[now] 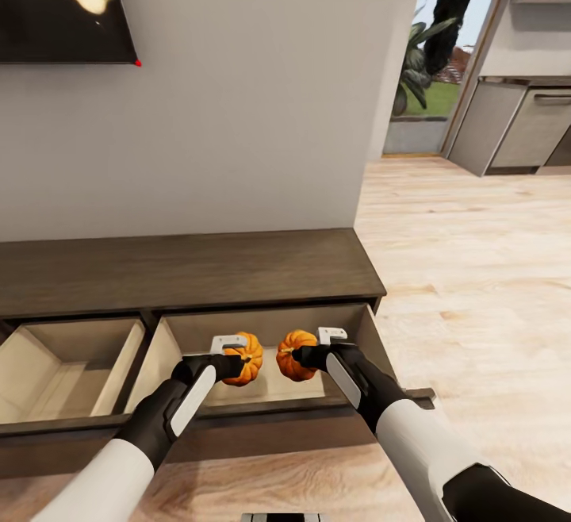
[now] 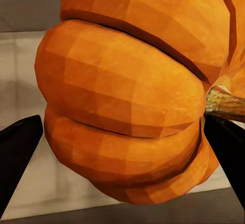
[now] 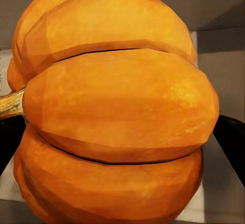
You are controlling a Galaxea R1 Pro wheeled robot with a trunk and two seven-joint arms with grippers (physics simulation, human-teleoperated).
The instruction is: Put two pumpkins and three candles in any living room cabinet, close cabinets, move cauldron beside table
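Two orange ribbed pumpkins hang side by side over the open right drawer of the low dark brown cabinet (image 1: 190, 268). My left gripper (image 1: 238, 365) is shut on the left pumpkin (image 1: 247, 358), which looms close in the left wrist view as pumpkin (image 2: 127, 111) between dark fingers (image 2: 18, 152). My right gripper (image 1: 303, 357) is shut on the right pumpkin (image 1: 294, 355), seen up close as pumpkin (image 3: 117, 111) with its stem to one side. Candles, cauldron and table are out of view.
A second cabinet drawer (image 1: 63, 371) stands open to the left, pale inside. A dark screen (image 1: 63, 6) hangs on the grey wall above. Light wood floor (image 1: 476, 268) runs right toward a kitchen counter (image 1: 523, 125) and a glass door.
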